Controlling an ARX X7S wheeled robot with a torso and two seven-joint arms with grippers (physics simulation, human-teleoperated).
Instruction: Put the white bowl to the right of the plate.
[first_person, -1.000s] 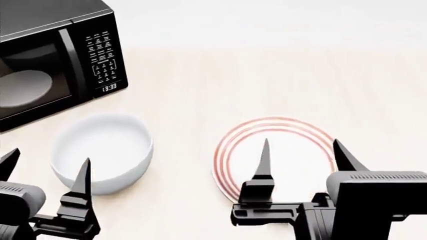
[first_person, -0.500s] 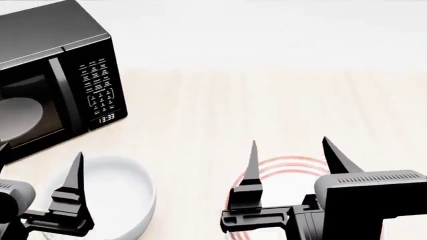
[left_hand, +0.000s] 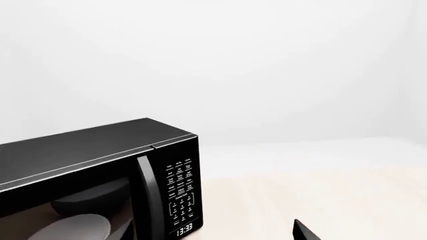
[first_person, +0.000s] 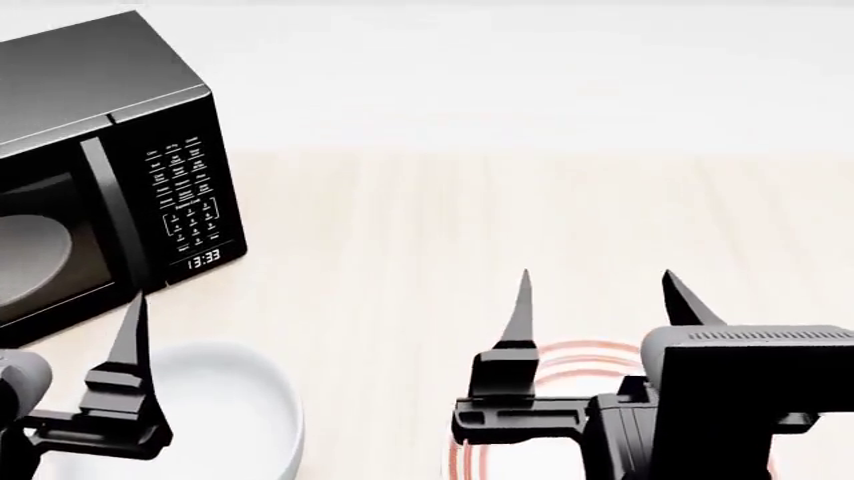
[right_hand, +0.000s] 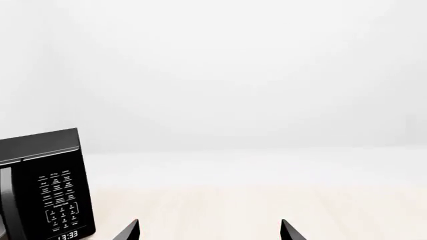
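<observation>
Glossy white, thick-walled and round, the white bowl (first_person: 214, 410) is sitting at the near left of the pale wood-grain bench (first_person: 441, 220), and I am seeing only part of it because the lower edge of my head view is cutting it off. My left claw (first_person: 60, 350) is hanging over it with one tapered black finger (first_person: 131, 340) pointing up above the bowl's rim; the other finger is out of the picture, but that claw is spread. In the left wrist view two dark fingertips are poking in, well apart.

To the right of the bowl and apart from it, the plate (first_person: 567, 365) is lying flat, its thin red rings curving out from under my right claw (first_person: 601, 300). That claw is standing spread wide, two pointed black fingers (first_person: 521, 310) well apart and pinching nothing; the right wrist view is showing both tips (right_hand: 128, 231) parted as well.

Behind the bowl, the microwave (first_person: 94, 170) is standing boxy and matte black, with a keypad and a clock reading 13:33 (first_person: 203, 260), and a pale round tray (first_person: 34, 265) is showing through its dark door glass.
</observation>
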